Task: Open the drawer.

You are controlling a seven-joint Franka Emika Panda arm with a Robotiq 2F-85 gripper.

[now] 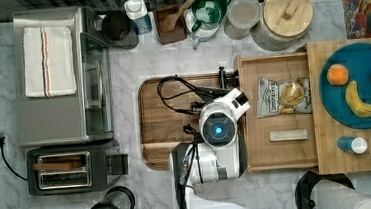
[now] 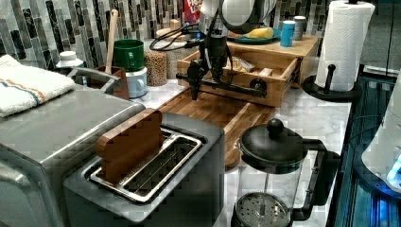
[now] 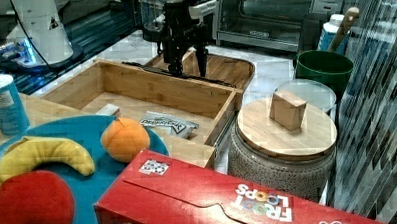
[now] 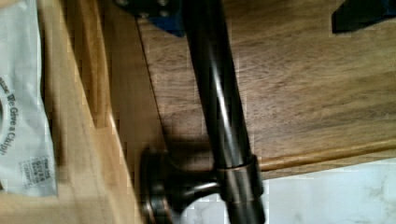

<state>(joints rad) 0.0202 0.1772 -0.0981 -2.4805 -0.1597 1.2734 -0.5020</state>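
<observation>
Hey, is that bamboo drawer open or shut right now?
Open. The drawer is pulled out from under the bamboo shelf, its inside exposed with a chip bag lying in it; the gripper straddles its black bar handle.

drawer (image 1: pixel 280 149) x1 | tray (image 1: pixel 160 131) x1 | chip bag (image 1: pixel 283 96) x1 | fruit x3 (on plate (image 1: pixel 333 100)) | toaster (image 1: pixel 70 168) x1

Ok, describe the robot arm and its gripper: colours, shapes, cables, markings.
The arm has rounded white shells with grey-black joints, and a round cap with a glowing blue light in the top view. Black cables loop off it. The gripper is black, with two slim dark fingers.
</observation>
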